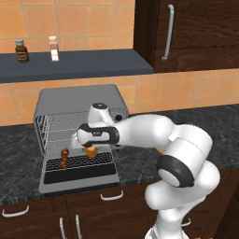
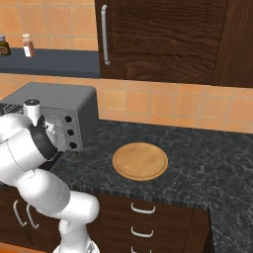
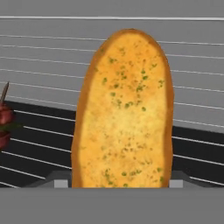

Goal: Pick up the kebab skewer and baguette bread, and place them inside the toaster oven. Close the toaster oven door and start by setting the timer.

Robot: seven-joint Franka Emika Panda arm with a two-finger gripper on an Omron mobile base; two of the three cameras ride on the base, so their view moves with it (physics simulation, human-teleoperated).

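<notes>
1. The gripper [image 1: 88,148] is inside the mouth of the toaster oven [image 1: 79,100]. Its jaws are closed on the baguette bread [image 3: 124,109]. In the hand view the bread stands lengthwise out from the jaws, over the wire rack [image 3: 39,65].
2. From the left base view, an orange end of the bread [image 1: 91,151] shows just below the hand, above the front of the rack.
3. The kebab skewer [image 1: 64,158] lies on the rack to the left of the bread, near it but apart. Its tip and red chunks show at the left edge of the hand view [image 3: 4,118].
4. The toaster oven door [image 1: 77,176] is dropped flat and open. The knobs [image 2: 71,131] are untouched, judging by the task order.
5. Risks, as judgement:
   - Released from this height, the bread may roll forward onto the door.
   - Drifting left could knock the skewer.
   - The arm must withdraw fully before the door is lifted, or it will foul.
6. The round wooden plate [image 2: 140,161] sits bare on the counter [image 2: 207,163].
</notes>
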